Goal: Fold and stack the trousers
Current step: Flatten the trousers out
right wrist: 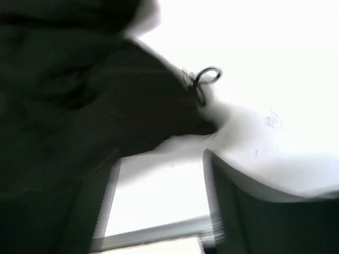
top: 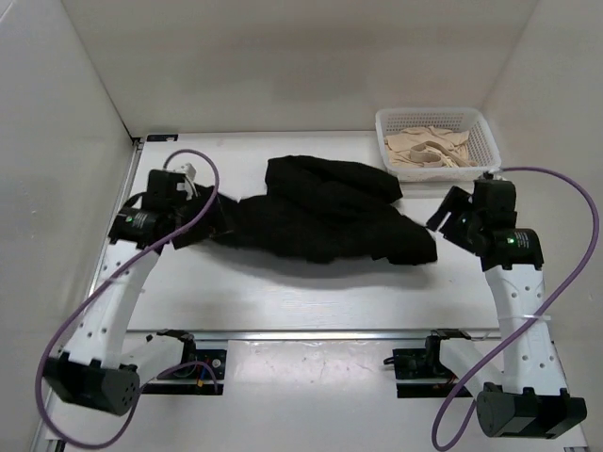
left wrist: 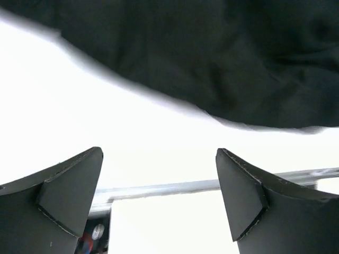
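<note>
Trousers (top: 325, 221), black and crumpled, sprawl across a white worktop (top: 283, 301) boxed by white walls (top: 283, 66); a basket (top: 433, 114) of beige cloth (top: 429, 151) sits far right. The left gripper (left wrist: 159, 196) gapes wide and empty beside the fabric; the right gripper (top: 441, 222) is fairly wide open.

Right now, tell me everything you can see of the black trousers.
The trousers are plain black, soft, matte fabric, lying crumpled in a wrinkled heap across the middle of the white table. A small loop of black drawstring shows at one edge. The open left gripper sits just short of their edge.
</note>
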Robot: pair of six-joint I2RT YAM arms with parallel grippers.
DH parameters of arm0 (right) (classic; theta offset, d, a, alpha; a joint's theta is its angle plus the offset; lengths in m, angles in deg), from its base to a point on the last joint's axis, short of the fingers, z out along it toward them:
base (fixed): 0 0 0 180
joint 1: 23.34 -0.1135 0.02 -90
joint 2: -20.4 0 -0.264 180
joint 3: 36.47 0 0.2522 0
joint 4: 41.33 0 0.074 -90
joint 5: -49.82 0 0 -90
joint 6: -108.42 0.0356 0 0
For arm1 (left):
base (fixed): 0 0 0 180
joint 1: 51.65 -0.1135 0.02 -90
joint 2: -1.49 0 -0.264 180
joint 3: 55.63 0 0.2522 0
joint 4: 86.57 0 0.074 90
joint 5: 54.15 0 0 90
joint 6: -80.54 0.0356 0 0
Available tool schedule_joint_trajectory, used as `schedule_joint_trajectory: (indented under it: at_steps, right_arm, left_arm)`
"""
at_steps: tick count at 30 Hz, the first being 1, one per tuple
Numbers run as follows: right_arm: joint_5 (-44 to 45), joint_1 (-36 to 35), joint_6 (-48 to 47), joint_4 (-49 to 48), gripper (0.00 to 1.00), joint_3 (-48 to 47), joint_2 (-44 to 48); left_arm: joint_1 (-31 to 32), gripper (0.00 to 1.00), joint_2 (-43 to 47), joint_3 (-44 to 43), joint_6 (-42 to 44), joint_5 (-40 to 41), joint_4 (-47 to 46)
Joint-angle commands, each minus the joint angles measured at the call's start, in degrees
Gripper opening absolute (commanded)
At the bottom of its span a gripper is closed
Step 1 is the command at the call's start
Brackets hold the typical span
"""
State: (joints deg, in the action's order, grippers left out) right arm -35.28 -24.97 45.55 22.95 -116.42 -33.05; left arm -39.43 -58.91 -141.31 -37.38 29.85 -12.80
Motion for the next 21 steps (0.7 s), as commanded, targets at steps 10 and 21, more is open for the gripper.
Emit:
schedule_joint_trajectory:
  at_steps: [10,21]
  right_arm:
    - [0.56,0.05,5.2,5.2,0.35,3.94,3.16]
    - [-4.39,0.05,14.26,4.33,0.63,24.53,9.07]
  left_arm:
    - [-10.36,0.13,-7.79,-1.92,-2.3,7.06,1.0]
    - [-23.3,0.99,-31.49,0.39,-5.3,0.37,-10.34]
